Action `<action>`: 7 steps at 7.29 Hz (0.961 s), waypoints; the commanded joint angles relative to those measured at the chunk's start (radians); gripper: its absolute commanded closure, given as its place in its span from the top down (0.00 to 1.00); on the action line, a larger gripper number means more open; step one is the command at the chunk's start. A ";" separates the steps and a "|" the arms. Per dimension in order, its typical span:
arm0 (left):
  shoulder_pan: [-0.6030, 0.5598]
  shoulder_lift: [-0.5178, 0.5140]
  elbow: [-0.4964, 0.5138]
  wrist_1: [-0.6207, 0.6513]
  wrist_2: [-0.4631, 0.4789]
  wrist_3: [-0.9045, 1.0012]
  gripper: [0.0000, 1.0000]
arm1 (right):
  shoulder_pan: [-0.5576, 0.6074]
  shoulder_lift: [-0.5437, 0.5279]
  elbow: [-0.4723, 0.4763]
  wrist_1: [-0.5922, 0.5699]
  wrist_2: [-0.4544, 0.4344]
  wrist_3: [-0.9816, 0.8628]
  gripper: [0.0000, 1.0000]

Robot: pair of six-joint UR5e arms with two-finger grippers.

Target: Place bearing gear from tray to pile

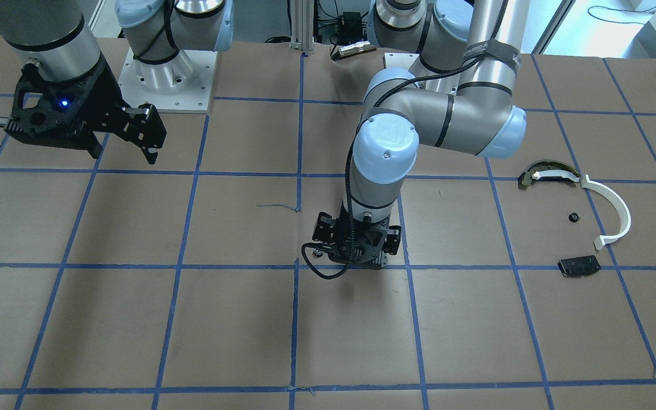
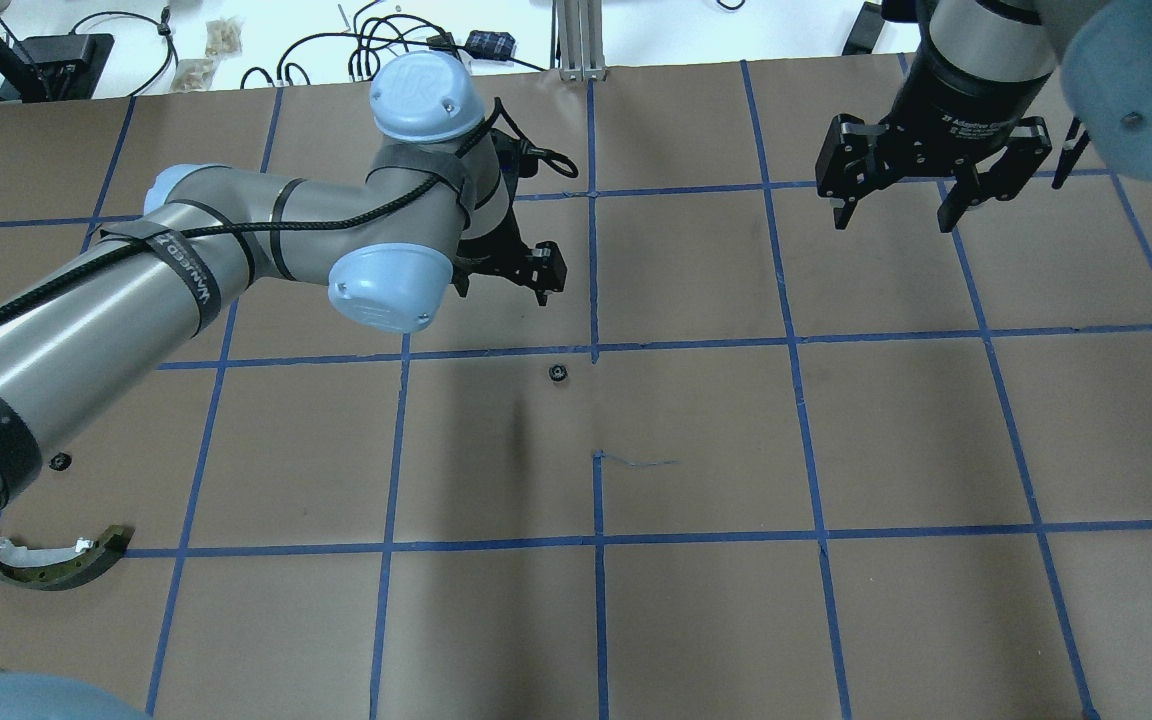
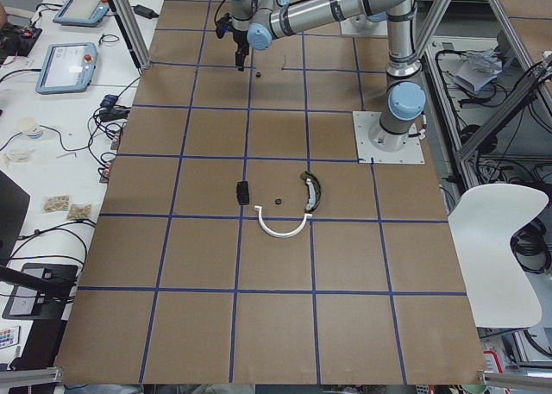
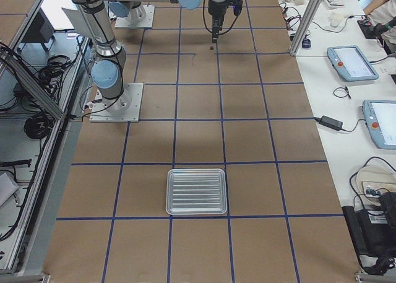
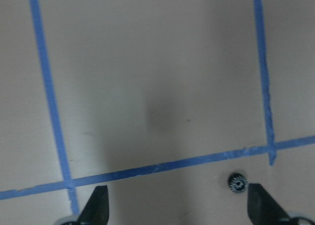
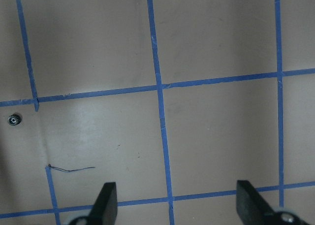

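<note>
The bearing gear [image 2: 558,373] is a small black toothed ring lying on the brown table beside a blue tape crossing. It also shows in the left wrist view [image 5: 237,183] and the right wrist view [image 6: 14,119]. My left gripper [image 5: 178,212] is open and empty, hanging well above the table with the gear close to one fingertip. My right gripper [image 2: 894,210] is open and empty, raised far off to the side. The pile lies apart: a white arc [image 1: 613,210], a dark curved metal piece [image 1: 550,172], a black block [image 1: 578,266] and a small black part [image 1: 574,217].
A ribbed metal tray [image 4: 197,191] sits on the table at the robot's right end, with nothing in it. Blue tape lines grid the brown table [image 2: 896,440]. Cables and devices lie beyond the table's far edge.
</note>
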State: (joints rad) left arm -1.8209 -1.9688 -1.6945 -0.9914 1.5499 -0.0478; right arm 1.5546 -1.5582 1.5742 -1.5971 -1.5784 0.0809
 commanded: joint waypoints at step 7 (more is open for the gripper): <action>-0.063 -0.125 -0.056 0.106 -0.005 0.009 0.78 | 0.041 0.006 -0.002 -0.072 -0.001 0.134 0.95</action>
State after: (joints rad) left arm -1.8828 -2.0893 -1.7490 -0.8763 1.5416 -0.0436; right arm 1.5769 -1.5583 1.5723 -1.6676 -1.5720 0.2035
